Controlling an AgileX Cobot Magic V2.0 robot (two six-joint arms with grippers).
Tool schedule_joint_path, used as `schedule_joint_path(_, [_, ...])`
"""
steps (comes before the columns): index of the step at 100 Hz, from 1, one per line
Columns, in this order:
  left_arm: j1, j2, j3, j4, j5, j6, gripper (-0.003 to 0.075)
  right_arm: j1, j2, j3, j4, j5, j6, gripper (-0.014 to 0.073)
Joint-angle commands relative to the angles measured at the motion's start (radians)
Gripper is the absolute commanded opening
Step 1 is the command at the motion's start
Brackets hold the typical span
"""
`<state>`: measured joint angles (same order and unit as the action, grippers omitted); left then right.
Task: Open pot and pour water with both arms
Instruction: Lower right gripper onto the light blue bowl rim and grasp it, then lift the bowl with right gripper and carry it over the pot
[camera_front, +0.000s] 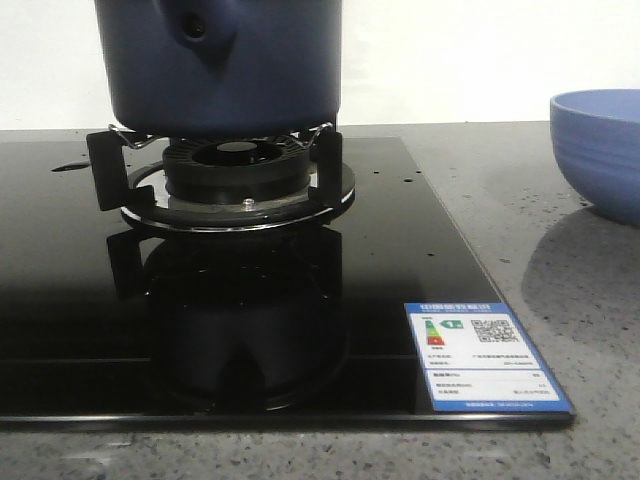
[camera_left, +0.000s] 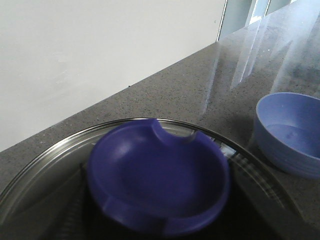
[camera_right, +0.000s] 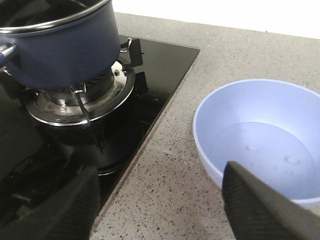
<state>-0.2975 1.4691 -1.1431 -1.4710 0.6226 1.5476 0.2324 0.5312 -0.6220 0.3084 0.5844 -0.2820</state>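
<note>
Right wrist view shows you the right gripper (camera_right: 155, 200) hovering with fingers spread over the counter (camera_right: 170, 165), between the pot (camera_right: 60, 50) on its burner (camera_right: 80, 100) and the bowl (camera_right: 260, 140). Left gripper: you cannot tell.

1. Pretty clearly a kitchen. There's a glossy black glass gas hob (camera_front: 80, 330) set into a grey speckled stone table (camera_right: 165, 165), like a regular home countertop.
2. The burner (camera_front: 235, 170) has a chrome ring and black pan supports, and a dark navy pot (camera_front: 220, 60) sits on it.
3. The hob has an energy-rating sticker (camera_front: 485, 357) with a QR code on its corner.
4. A light blue bowl (camera_right: 260, 140) sits on the stone just ahead of the right claw (camera_right: 160, 200), beside the hob.
5. Plain white wall (camera_left: 100, 50) behind the counter.
</note>
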Motion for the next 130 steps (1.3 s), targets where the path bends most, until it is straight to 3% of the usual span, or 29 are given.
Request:
schedule_joint_path(1, [-0.009, -0.032, -0.033, -0.046, 0.019, -0.004, 0.0396, 0.001, 0.009, -0.038, 0.006, -0.071, -0.011, 0.047])
schedule_joint_path(49, [-0.007, -0.07, -0.077, -0.048, 0.014, -0.004, 0.0396, -0.006, 0.017, -0.07, -0.01, -0.039, 0.009, 0.047])
schedule_joint_path(65, [0.04, -0.118, -0.084, -0.048, 0.012, -0.014, 0.0396, -0.07, 0.087, -0.155, -0.096, 0.049, 0.098, 0.047])
schedule_joint_path(97, [0.307, -0.249, -0.084, -0.04, 0.105, -0.105, 0.0396, -0.248, 0.408, -0.425, -0.145, 0.303, 0.133, 0.047])
schedule_joint_path(117, [0.522, -0.292, -0.084, -0.031, 0.229, -0.18, 0.0396, -0.314, 0.656, -0.582, -0.168, 0.413, 0.138, 0.047])
schedule_joint_path(130, [0.595, -0.295, -0.084, -0.028, 0.262, -0.205, 0.0396, -0.326, 0.795, -0.665, -0.249, 0.487, 0.148, 0.047])
